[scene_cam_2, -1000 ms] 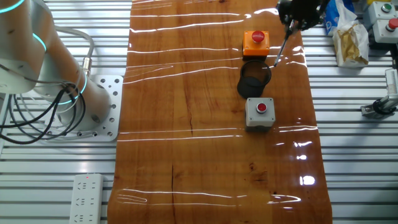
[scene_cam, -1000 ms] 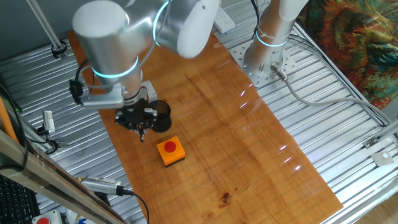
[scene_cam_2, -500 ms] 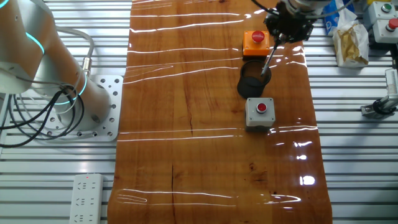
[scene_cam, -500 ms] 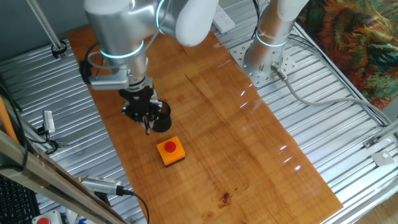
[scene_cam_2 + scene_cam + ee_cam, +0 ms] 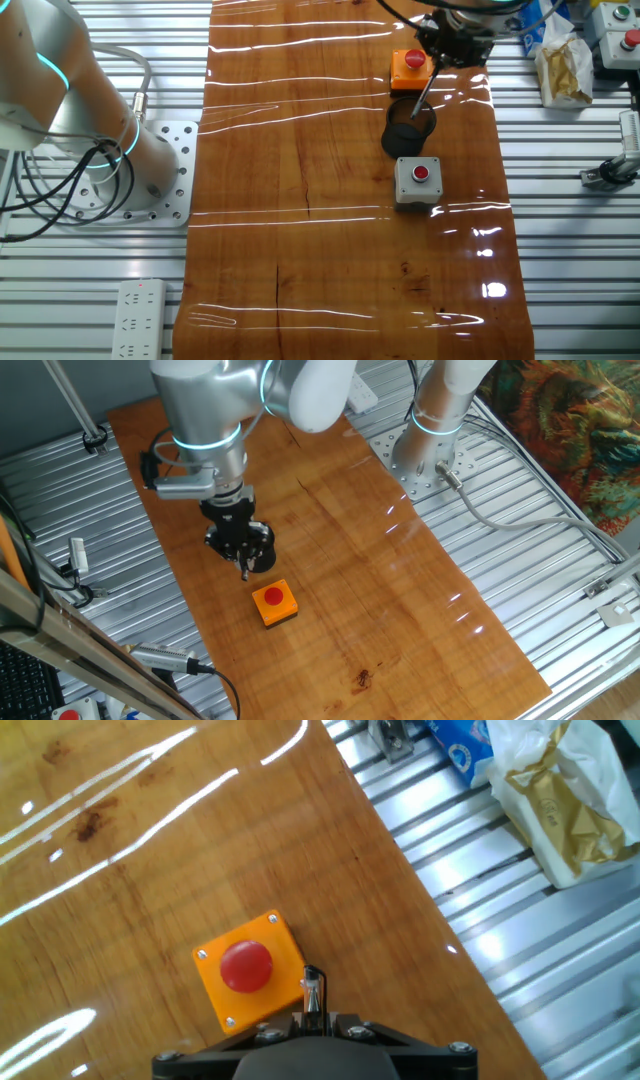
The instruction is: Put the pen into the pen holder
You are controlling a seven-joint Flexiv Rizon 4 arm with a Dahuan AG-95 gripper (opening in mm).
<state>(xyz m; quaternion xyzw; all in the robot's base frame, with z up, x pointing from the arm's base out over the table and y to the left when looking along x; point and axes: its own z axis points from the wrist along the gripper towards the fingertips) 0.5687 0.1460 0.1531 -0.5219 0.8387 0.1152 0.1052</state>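
My gripper (image 5: pixel 241 552) is shut on the pen (image 5: pixel 244 569), a thin dark stick that hangs down from the fingers at a slant. The pen holder (image 5: pixel 404 137) is a small black cup, standing between the two button boxes. In the other fixed view the pen (image 5: pixel 424 92) slants down-left from the gripper (image 5: pixel 440 62), and its lower tip lies over the cup's rim. In the first fixed view the gripper hides most of the cup (image 5: pixel 264 548). The hand view shows the pen (image 5: pixel 313 992) sticking out of the gripper (image 5: pixel 313 1020). The cup is out of that view.
An orange box with a red button (image 5: pixel 411 68) sits just beyond the cup and also shows in the hand view (image 5: pixel 248 970). A grey box with a red button (image 5: pixel 418 182) is on the cup's near side. A paper bag (image 5: pixel 562 62) lies off the table's right edge.
The gripper has carried the pen from beside the table edge over towards the cup and lower. The pen's tip now lies over the cup's rim. The boxes have not moved.
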